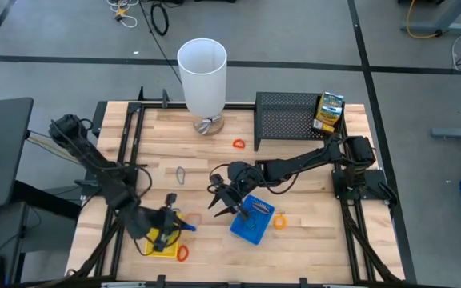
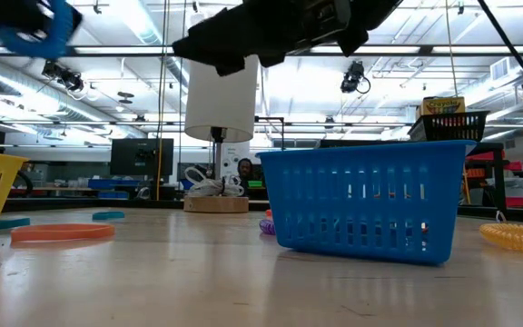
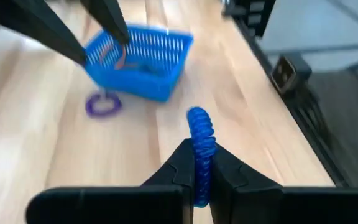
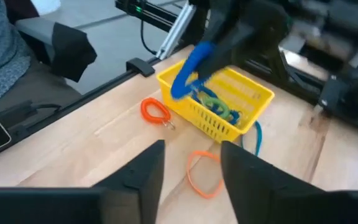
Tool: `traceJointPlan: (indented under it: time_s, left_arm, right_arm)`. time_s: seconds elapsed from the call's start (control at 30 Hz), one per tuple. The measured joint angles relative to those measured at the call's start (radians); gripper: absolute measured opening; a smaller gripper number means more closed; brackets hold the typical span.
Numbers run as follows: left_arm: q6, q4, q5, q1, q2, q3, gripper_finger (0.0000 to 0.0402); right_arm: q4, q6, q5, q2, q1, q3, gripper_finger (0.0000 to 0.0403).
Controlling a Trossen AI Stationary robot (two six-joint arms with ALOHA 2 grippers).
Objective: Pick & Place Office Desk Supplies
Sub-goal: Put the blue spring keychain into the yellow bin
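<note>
Two trays on the wooden table (image 1: 294,240), blue tray as landmark.

High view: blue tray (image 1: 252,218) sits near the table's front edge, about mid-width. Right gripper (image 1: 224,200) hangs just left of it, fingers apart, nothing between them. Yellow tray (image 1: 160,240) is well left of the blue tray, near the front-left corner. Left gripper (image 1: 176,224) is over the yellow tray's right edge, clamped on a blue coiled band (image 1: 186,226). An orange loop (image 1: 183,253) lies by the yellow tray's front corner; a yellow coiled loop (image 1: 280,220) lies just right of the blue tray; a red loop (image 1: 238,144) is well behind it, toward the white cylinder (image 1: 202,76) and black mesh rack (image 1: 290,118). A green-yellow box (image 1: 329,112) stands at the rack's right end.

Low view: blue tray fills the middle, yellow coiled loop on the tabletop to its right, yellow tray at the far left edge with a flat orange loop beside it. Blue band up high at top left.

Left wrist view: fingers (image 3: 185,168) together, pinching the blue coiled band upright. Blue tray beyond, purple loop (image 3: 102,104) on the wood just beside it.

Right wrist view: own fingers (image 4: 143,174) spread, empty. Yellow tray ahead with green and blue bands inside (image 4: 219,106); left gripper holds the blue band above its rim. Orange loops on the wood near it. A person's grey sleeve (image 4: 5,43) shows past the table edge.
</note>
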State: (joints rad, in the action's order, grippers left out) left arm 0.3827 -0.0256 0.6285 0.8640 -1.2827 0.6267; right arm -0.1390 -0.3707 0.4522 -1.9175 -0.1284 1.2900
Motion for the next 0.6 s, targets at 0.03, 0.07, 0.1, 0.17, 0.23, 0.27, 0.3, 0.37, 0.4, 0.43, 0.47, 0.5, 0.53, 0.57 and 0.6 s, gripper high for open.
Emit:
traceJointPlan:
  time_s: [0.03,0.07,0.1,0.17,0.23,0.27,0.3,0.37,0.4,0.43,0.47,0.5,0.53,0.57,0.6]
  left_arm:
    - [0.044,0.078,-0.004,0.014,0.0,0.033,0.002]
    - [0.092,0.157,-0.013,0.03,0.001,0.062,0.002]
    - [0.143,0.242,-0.025,0.046,0.001,0.091,0.002]
    - [0.249,0.396,-0.054,0.078,0.001,0.145,0.0019]
    - [0.36,0.509,-0.101,0.105,0.002,0.182,0.0019]
    - [0.411,0.548,-0.132,0.115,0.002,0.189,0.0019]
    - [0.457,0.575,-0.169,0.121,0.002,0.19,0.0019]
    - [0.539,0.617,-0.244,0.127,-0.005,0.186,0.0019]
    - [0.569,0.628,-0.28,0.127,-0.013,0.182,0.0019]
    - [0.589,0.635,-0.313,0.124,-0.026,0.175,0.0019]
    - [0.601,0.646,-0.337,0.119,-0.042,0.171,0.0019]
    - [0.602,0.652,-0.352,0.112,-0.064,0.169,0.0019]
    - [0.602,0.647,-0.369,0.102,-0.083,0.169,0.0019]
    - [0.602,0.639,-0.38,0.094,-0.101,0.169,0.002]
    - [0.601,0.635,-0.391,0.087,-0.118,0.169,0.0027]
  right_arm:
    - [0.005,0.011,-0.003,0.0,0.0,0.0,0.0174]
    - [0.015,0.021,-0.005,0.0,0.0,0.0,0.0183]
    - [0.029,0.031,-0.005,0.0,0.0,0.0,0.019]
    - [0.062,0.042,-0.005,0.0,0.0,0.0,0.0198]
    - [0.101,0.042,-0.009,0.0,0.0,0.0,0.02]
    - [0.121,0.042,-0.016,0.0,0.0,0.0,0.02]
    - [0.142,0.043,-0.035,0.0,-0.001,0.0,0.0199]
    - [0.178,0.041,-0.075,0.0,-0.004,0.0,0.0195]
    - [0.192,0.037,-0.093,0.0,-0.006,0.0,0.0194]
    - [0.203,0.036,-0.11,0.0,-0.008,0.0,0.0193]
    - [0.211,0.034,-0.119,0.0,-0.01,0.0,0.0192]
    - [0.216,0.034,-0.125,0.0,-0.012,0.0,0.0192]
    - [0.219,0.034,-0.128,0.0,-0.014,0.0,0.0192]
    - [0.222,0.034,-0.134,0.0,-0.016,0.0,0.0192]
    - [0.224,0.034,-0.14,0.0,-0.019,0.0,0.0192]
